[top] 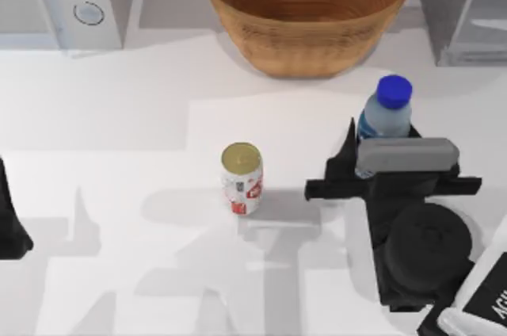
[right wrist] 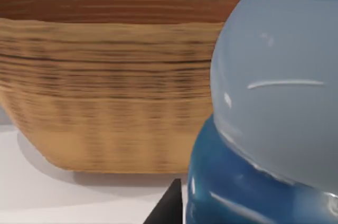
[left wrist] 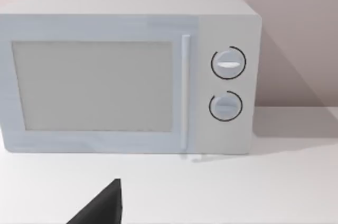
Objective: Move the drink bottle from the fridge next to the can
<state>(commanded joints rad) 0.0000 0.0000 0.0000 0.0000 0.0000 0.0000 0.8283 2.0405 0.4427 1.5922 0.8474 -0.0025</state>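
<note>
Right gripper (top: 386, 150) holds the drink bottle (top: 386, 114) — well right of the can (top: 242, 177).
Risk: the tall bottle could tip on release — or knock the can over.

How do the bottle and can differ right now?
The bottle is taller, clear with a blue cap; the can is short, white and red with a gold top. The bottle sits at the right gripper; the can stands free. Both are upright, outside the fridge.
</note>
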